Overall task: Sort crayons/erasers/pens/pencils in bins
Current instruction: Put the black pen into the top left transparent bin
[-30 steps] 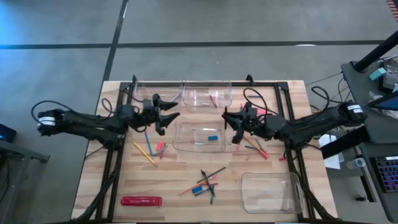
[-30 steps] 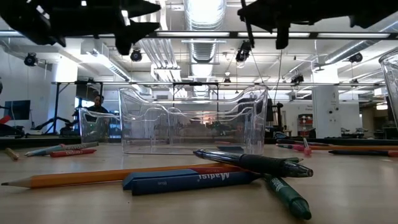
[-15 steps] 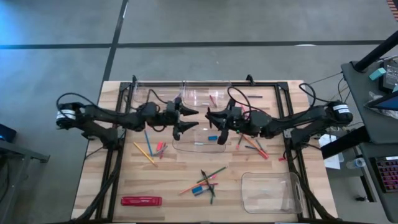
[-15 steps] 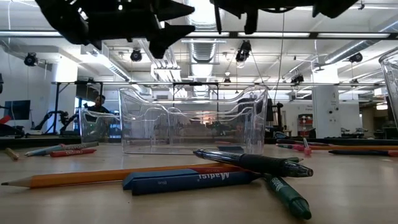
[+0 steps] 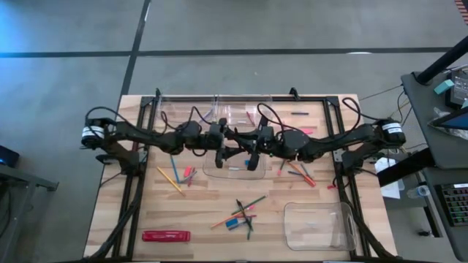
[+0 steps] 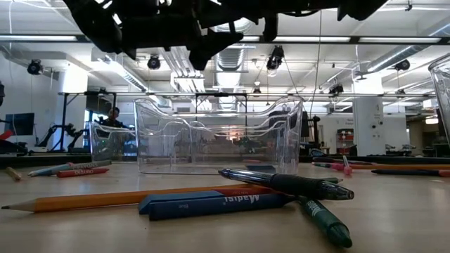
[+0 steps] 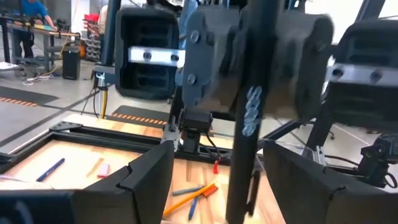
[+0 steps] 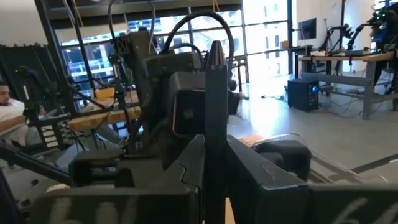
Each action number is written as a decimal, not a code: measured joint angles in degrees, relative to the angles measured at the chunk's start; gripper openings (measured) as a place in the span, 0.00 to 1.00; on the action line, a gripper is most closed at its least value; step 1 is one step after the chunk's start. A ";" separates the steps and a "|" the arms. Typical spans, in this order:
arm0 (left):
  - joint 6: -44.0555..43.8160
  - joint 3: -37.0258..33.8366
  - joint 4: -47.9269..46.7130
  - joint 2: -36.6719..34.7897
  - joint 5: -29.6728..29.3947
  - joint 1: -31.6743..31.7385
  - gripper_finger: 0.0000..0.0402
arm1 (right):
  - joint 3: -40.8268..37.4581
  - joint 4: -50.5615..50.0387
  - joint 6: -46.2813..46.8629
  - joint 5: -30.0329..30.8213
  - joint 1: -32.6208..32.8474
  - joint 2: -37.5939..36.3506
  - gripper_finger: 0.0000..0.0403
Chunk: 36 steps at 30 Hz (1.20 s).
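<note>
My right gripper is shut on a dark pen above the clear middle bin, which holds a blue eraser. My left gripper is open and faces it. In the left wrist view its fingers stand on either side of the pen without touching it. Two clear bins stand at the far edge. Another stands near right. My right gripper pinches the pen's shaft between its two fingers. The pen lies across the fingers and stands about upright, its pointed end past them. It is lifted clear above the middle bin.
Loose pens, pencils and crayons lie near the front middle, right of the middle bin and left of it. A long red flat pack lies near the front left. In the low view a pencil and pens lie close.
Both grippers have moved toward the table's middle and toward each other, and now meet above the middle bin. My right gripper has carried the pen toward the left. My left gripper has gone toward the right until its open fingers stand around the pen.
</note>
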 joint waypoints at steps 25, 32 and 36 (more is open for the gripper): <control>5.70 -0.81 -19.14 -10.65 -7.98 1.92 0.09 | -0.13 -14.46 -3.45 0.73 0.00 -5.65 0.43; 20.97 -0.02 -47.92 -22.97 -49.97 2.93 0.09 | -0.14 -23.14 -1.45 0.74 0.00 -9.57 0.57; 24.76 0.00 -58.99 -25.98 -55.66 8.44 0.09 | -0.16 -23.78 0.34 0.72 0.00 -9.13 0.59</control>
